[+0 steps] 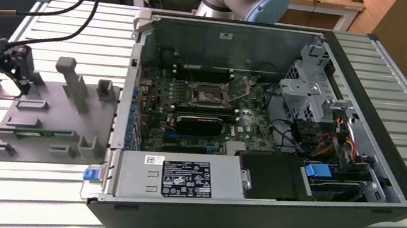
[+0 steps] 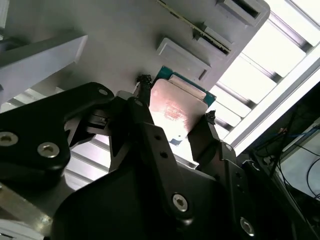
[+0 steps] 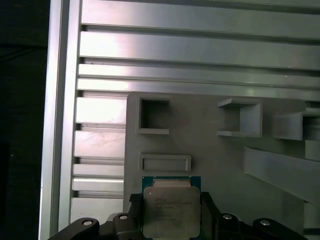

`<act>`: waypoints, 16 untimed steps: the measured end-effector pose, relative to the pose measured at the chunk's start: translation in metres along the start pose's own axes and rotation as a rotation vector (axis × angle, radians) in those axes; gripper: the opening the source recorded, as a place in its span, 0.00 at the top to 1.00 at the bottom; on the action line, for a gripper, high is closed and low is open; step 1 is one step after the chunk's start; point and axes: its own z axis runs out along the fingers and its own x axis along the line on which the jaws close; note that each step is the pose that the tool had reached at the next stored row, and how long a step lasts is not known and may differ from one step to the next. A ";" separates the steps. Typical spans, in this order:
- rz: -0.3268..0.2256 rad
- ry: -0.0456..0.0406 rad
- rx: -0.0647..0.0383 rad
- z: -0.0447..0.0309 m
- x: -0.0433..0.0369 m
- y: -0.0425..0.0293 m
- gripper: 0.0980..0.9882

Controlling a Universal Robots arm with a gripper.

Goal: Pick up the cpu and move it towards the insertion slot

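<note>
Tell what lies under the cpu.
The grey plastic fixture plate lies beneath the flat square silver-topped cpu. The chip hides the patch right below it, but they do not touch.

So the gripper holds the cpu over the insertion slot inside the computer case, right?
No. The gripper holds the cpu over the grey fixture plate outside the computer case, away from the insertion slot; the exterior view shows it.

I count one cpu (image 3: 170, 212) between the two fingers (image 2: 202, 137) of my one claw (image 2: 177, 98), one grey fixture plate (image 1: 39, 120) on one slatted surface (image 1: 67, 27), one open computer case (image 1: 391, 102) and one insertion slot (image 1: 210, 94).
</note>
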 end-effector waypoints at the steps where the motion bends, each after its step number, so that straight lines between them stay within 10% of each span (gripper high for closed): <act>1: 0.000 -0.0002 0.000 -0.0025 -0.0001 0.0001 0.50; 16: 0.000 -0.0025 0.000 -0.0492 -0.0021 0.0013 0.50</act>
